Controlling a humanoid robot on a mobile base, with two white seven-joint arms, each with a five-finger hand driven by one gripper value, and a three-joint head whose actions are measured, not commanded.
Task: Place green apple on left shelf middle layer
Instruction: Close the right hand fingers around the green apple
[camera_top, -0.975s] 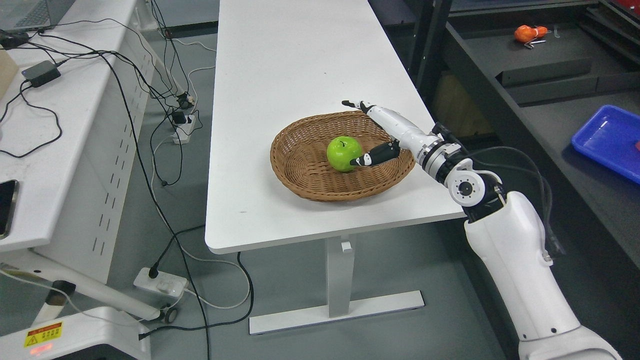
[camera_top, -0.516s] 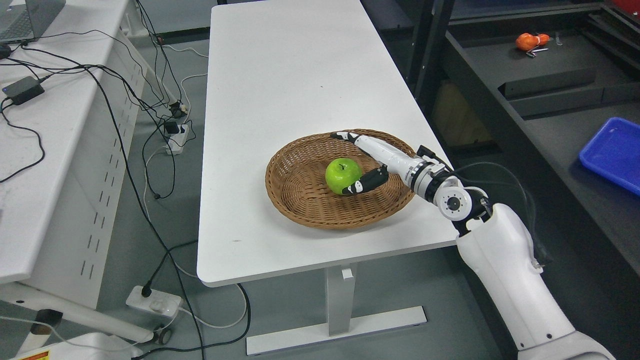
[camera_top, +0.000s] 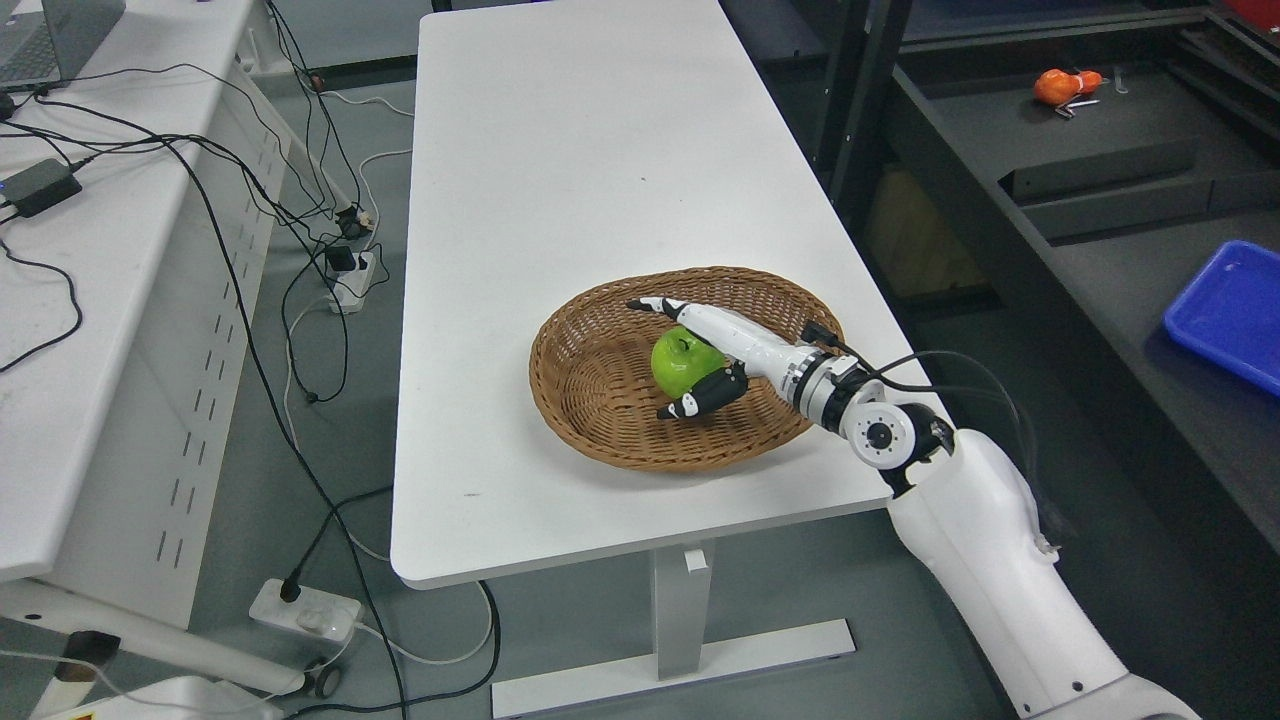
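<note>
Wicker basket sits near the table's front edge. Right hand is spread loosely around the green apple, not clamped.

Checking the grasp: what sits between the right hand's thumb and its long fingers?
The green apple, in the basket. The head view shows the right hand open around it.

The right arm was clad in smooth white shells, with a round silver wrist joint and black cables looping beside it. The robot hand had white fingers with black joints and tips.
</note>
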